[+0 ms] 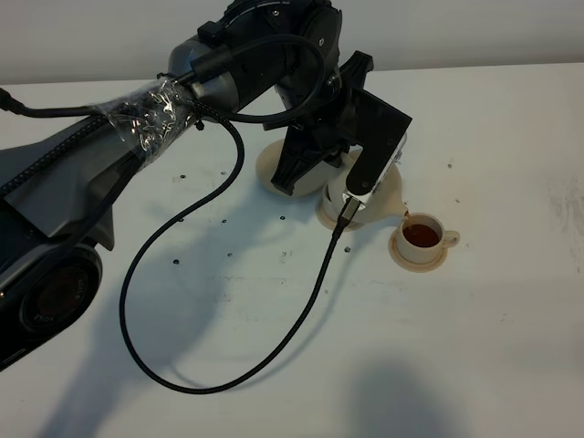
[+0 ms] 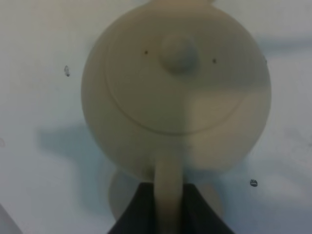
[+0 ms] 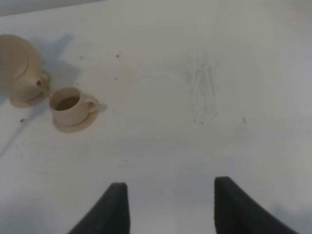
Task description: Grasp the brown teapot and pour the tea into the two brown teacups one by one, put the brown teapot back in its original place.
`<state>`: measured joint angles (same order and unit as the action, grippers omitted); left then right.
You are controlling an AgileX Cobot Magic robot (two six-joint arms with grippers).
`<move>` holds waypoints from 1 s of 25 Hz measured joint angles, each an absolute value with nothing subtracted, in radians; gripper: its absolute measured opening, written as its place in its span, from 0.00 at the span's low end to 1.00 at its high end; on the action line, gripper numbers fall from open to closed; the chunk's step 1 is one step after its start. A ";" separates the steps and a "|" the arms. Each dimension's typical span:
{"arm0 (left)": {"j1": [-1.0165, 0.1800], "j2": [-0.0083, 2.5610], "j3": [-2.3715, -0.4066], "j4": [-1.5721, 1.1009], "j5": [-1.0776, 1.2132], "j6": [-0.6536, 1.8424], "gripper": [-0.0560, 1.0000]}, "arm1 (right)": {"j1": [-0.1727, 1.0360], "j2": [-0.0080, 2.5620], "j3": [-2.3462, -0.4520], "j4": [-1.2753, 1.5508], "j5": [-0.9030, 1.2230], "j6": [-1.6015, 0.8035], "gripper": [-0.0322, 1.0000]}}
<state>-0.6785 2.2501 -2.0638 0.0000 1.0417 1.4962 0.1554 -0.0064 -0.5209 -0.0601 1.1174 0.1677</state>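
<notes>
Jaws L hidden by wrist cam (image 1: 379, 146) in ext high; brown teapot (image 1: 388, 193) spout just beside filled teacup (image 1: 423, 237), cup to its right | L wrist: jaws clamped on teapot handle (image 2: 168, 190), spout pointed straight away | R wrist: jaws R apart, nothing held, well apart from teapot.
</notes>
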 joint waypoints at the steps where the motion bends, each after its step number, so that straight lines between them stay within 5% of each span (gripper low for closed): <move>1: -0.678 2.250 -2.064 0.000 1.042 1.496 0.13 | 0.155 -0.006 -0.521 -0.060 1.117 0.168 0.43; 25: -0.678 2.250 -2.064 -0.059 1.030 1.468 0.13 | 0.155 -0.006 -0.521 -0.060 1.117 0.169 0.43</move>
